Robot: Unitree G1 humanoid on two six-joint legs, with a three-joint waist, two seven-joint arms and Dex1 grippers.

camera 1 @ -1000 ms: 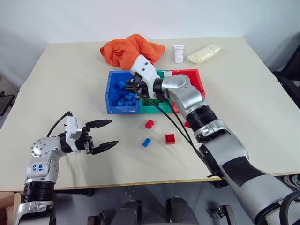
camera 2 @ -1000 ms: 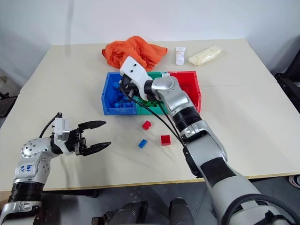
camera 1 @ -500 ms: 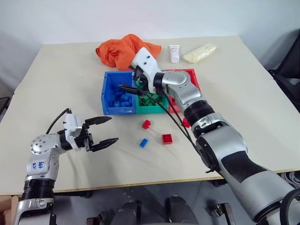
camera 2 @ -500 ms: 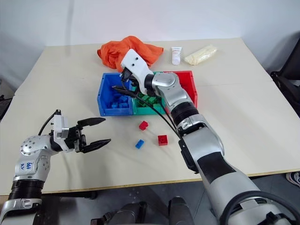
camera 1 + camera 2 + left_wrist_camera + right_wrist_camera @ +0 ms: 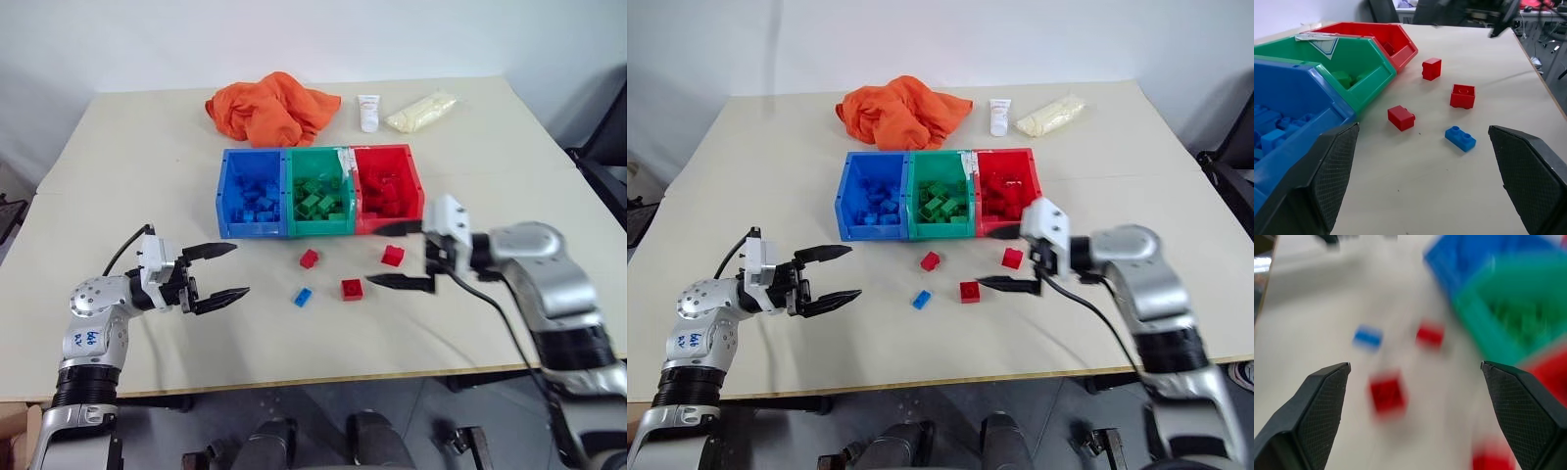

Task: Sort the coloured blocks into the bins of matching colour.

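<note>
My right fingers [image 5: 403,257] spread wide, empty, beside red bin [image 5: 388,192]; left fingers [image 5: 224,270] wide too, holding nothing.

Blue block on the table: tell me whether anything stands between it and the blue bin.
Nothing visible does. The blue block lies on bare tabletop in front of the blue bin, with open table between them. The nearest red block sits off to the side, before the green bin, clear of that path.
</note>
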